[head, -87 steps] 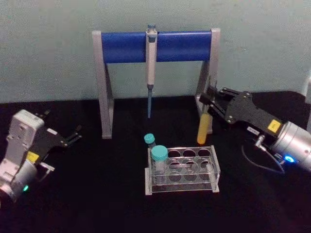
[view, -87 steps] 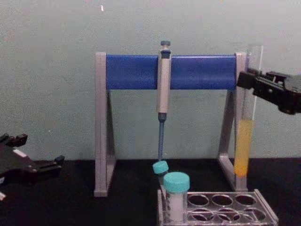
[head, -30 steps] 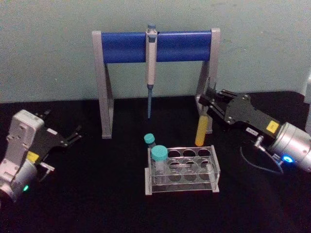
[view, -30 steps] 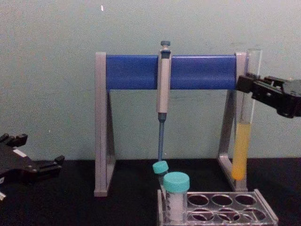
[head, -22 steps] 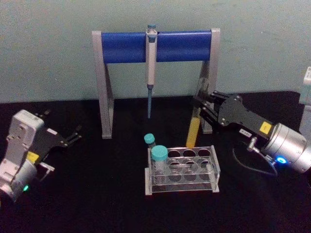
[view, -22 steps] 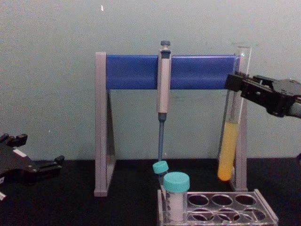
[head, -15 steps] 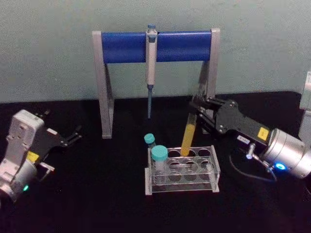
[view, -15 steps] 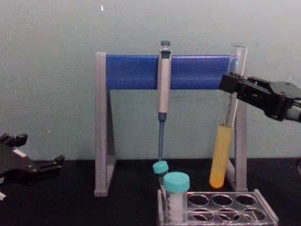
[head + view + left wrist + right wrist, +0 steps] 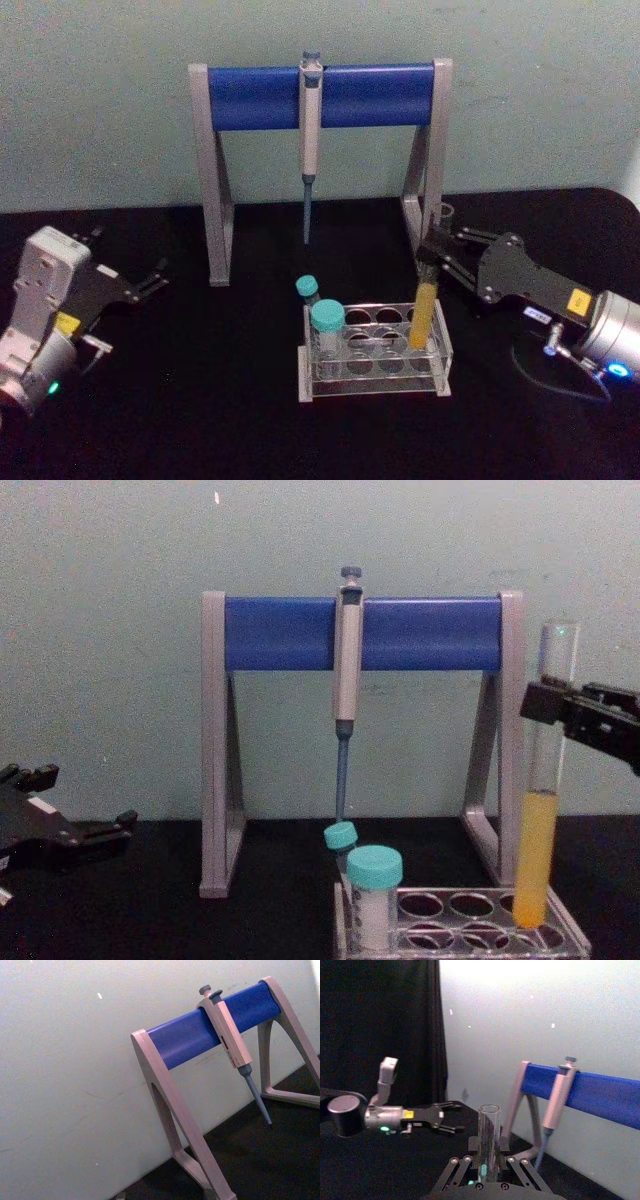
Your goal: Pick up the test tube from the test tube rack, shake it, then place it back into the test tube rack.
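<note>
On the black surface (image 9: 220,410), one test tube (image 9: 425,315) is pinched in one test tube rack (image 9: 372,392) by right gripper (image 9: 432,258) fingers; left gripper (image 9: 155,278) fingers are spread.

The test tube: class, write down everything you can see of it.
The test tube is a long, clear glass tube, uncapped, round-bottomed, with yellow-orange liquid in its lower part. It stands upright, gripped on its upper part by the right gripper, its bottom at a right-hand hole of the rack, apparently just inside it.

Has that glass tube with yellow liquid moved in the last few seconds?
Yes. The tube, held by the right gripper, has come forward from the stand's right leg and down to the right end of the rack.
</note>
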